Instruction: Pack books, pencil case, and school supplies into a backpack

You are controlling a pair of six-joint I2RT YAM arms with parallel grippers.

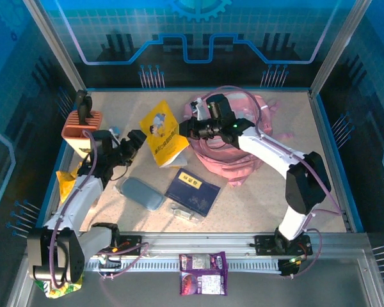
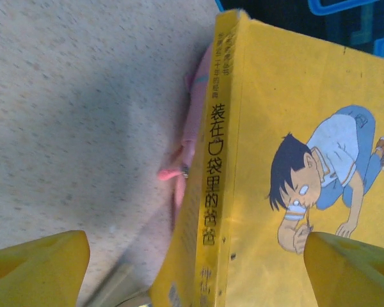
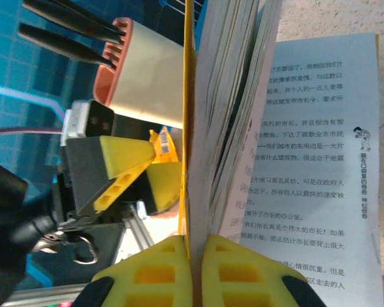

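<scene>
One yellow book (image 1: 160, 128), long axis near-to-far, spine toward wide-apart empty left fingers (image 2: 38, 268), cover pinched between closed right fingers (image 3: 160, 275)

Robot lab cell: metal frame posts (image 1: 54, 48), blue circuit-print panels (image 1: 198, 25), speckled tabletop (image 1: 262, 192), slotted mounting rail (image 1: 233, 242).

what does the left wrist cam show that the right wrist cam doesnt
Left wrist view: the yellow book from outside, its cover with a cartoon boy and its spine lettering, a strip of the pink backpack behind it, bare table, and the left end effector spread wide.
Right wrist view: the book's fanned printed pages, the right end effector pinched shut on the cover edge, and the beige orange-topped block beyond.
Shared: the yellow book and the open left end effector.
</scene>
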